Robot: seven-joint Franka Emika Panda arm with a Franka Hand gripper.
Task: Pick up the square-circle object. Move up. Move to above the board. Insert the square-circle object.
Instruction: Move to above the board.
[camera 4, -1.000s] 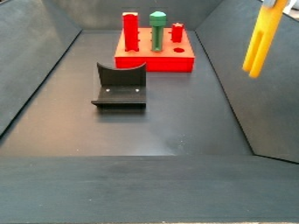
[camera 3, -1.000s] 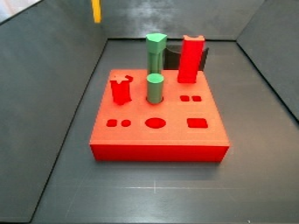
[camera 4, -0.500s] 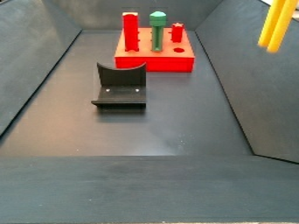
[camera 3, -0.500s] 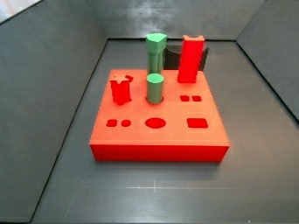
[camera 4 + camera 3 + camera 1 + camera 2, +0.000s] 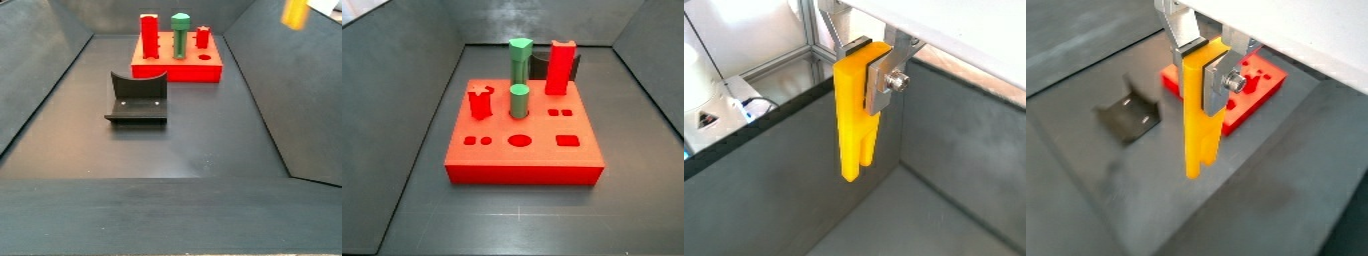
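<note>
**Bar hanging high, board off to one side**

Gripper [image 5: 1211, 72] is clamped on the square-circle object [image 5: 1200, 120], whose long axis hangs straight down from the fingers. I see the board [image 5: 1253, 85] lying below and beyond it, well apart, so I judge a sideways carry comes next.

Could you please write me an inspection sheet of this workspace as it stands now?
Surface: dark grey floor tray, bare around the parts.
Job's things: long yellow-orange bar hangs upright in the tool, high up; only its lower tip shows in a side view. Flat red board with shaped holes lies on the tray.
Clutter: two green pegs and a red square post stand in the board; dark L-shaped fixture stands apart from it.
Tool: gripper shut on the bar, well above the tray.
Cables: a black one outside the walls, in a wrist view.
Surroundings: grey walls; metal frame beyond in a wrist view.
</note>
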